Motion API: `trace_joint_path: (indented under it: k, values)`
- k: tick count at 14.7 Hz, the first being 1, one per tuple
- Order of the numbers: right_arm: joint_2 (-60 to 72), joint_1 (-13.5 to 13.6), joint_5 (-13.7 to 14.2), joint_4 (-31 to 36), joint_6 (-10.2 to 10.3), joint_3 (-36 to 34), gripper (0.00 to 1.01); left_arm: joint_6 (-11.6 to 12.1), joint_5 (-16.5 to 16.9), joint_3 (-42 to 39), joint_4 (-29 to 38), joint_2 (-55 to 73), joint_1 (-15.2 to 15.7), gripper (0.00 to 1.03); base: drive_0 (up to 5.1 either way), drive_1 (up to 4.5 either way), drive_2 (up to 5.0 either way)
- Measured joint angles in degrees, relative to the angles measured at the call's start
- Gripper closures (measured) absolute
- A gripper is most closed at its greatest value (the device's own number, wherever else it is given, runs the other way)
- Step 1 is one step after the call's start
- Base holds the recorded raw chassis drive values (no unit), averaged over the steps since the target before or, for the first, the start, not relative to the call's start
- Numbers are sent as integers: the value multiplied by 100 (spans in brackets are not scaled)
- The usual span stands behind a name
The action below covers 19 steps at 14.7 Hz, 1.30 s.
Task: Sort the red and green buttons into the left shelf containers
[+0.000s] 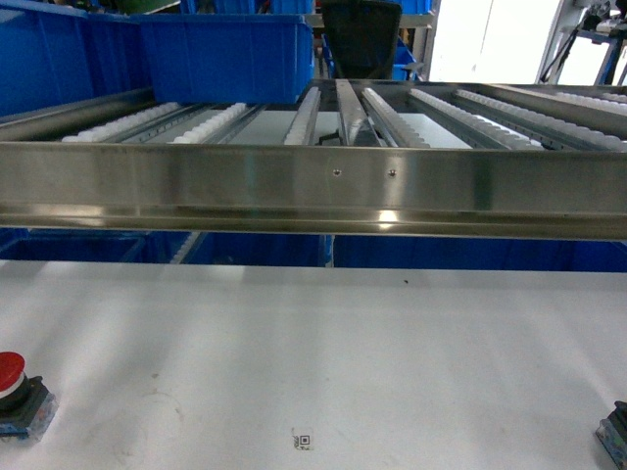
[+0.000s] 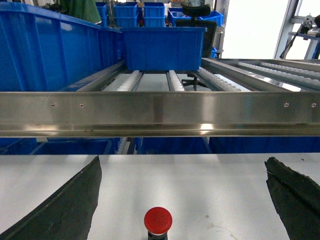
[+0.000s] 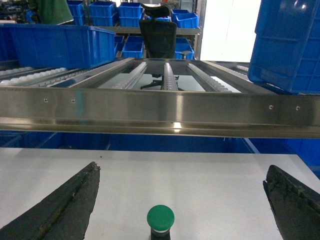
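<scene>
On the left wrist view the red button (image 2: 158, 220) stands upright on the white desk (image 2: 200, 180), midway between the spread fingers (image 2: 70, 205) of the left hand (image 2: 182, 200), just ahead of the wrist; the jaws stand wide apart, holding nothing; the right wrist view shows the same for the green button (image 3: 160, 218), centred in the gap of the right hand (image 3: 182, 200), likewise spread and empty. Each button therefore lies straight ahead of its own hand, cap up, long axis vertical; each arm is the nearer one to its own button, so a short advance and a squeeze on the body below the cap looks like the coming move. In the head view the red button sits at the near left edge of the desk and a dark body, probably the green one, at the near right edge; the hands themselves are out of that frame. Beyond the desk runs the steel shelf rail (image 1: 313, 186), then the roller tracks (image 1: 196, 122); on the left of these stand the blue bins (image 1: 225, 54), well apart from both buttons.
</scene>
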Motion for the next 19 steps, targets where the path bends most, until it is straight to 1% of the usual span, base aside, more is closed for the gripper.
trace_joint_path:
  k: [1,2,3,4,5,6,7,8,9,10,11,12,13,14,16,17,18,19]
  values:
    - [474,-94,-74,481,-28,7,3,-52,-94,2,999,841,-144,5,0,0,0]
    - [1543,-238,-238,1309,-92,155,3,-98,-221,122,1884,1926,-446,5,0,0,0]
    - [2159,-236,-284,1639,-136,402,3,-118,-186,356,2170,2385,-402,5,0,0,0]
    - [2815,-225,-380,1803,-133,726,3,-142,-133,673,2444,2848,-299,5,0,0,0]
    - [3432,-142,-450,1880,-181,1023,3,-138,-111,970,2734,3305,-251,5,0,0,0]
    - [4006,-26,-498,1950,-264,1276,3,-155,-109,1252,2817,3740,-162,5,0,0,0]
    - [4575,44,-669,1926,-330,1576,3,-151,-188,1488,2883,4253,-83,5,0,0,0]
    - [5106,68,-702,1871,-369,1906,3,-90,-186,1705,2712,4736,-35,5,0,0,0]
    - [5530,35,-717,1919,-350,2175,3,-90,-216,1853,2542,5088,-17,5,0,0,0]
    - [5969,7,-761,1803,-304,2481,3,-87,-297,2035,2463,5364,-66,5,0,0,0]
    - [6341,-2,-715,1755,-282,2684,3,-42,-393,2175,2424,5547,-146,5,0,0,0]
    - [6618,-4,-774,1657,-254,2800,3,66,-448,2229,2363,5722,-278,5,0,0,0]
    - [6905,-7,-837,1478,-238,2905,3,107,-503,2245,2251,5829,-382,5,0,0,0]
    - [7189,-15,-868,1432,-236,2946,3,109,-507,2260,2186,5862,-457,5,0,0,0]
    - [7482,-39,-826,1447,-236,2968,3,138,-597,2267,2218,5871,-525,5,0,0,0]
    - [7630,-37,-802,1449,-223,2992,3,210,-616,2267,2208,5899,-553,5,0,0,0]
    - [7729,-31,-741,1622,-293,2986,3,219,-616,2267,2199,5904,-553,5,0,0,0]
    - [7860,2,-741,1749,-367,2964,3,223,-616,2267,2194,5904,-553,5,0,0,0]
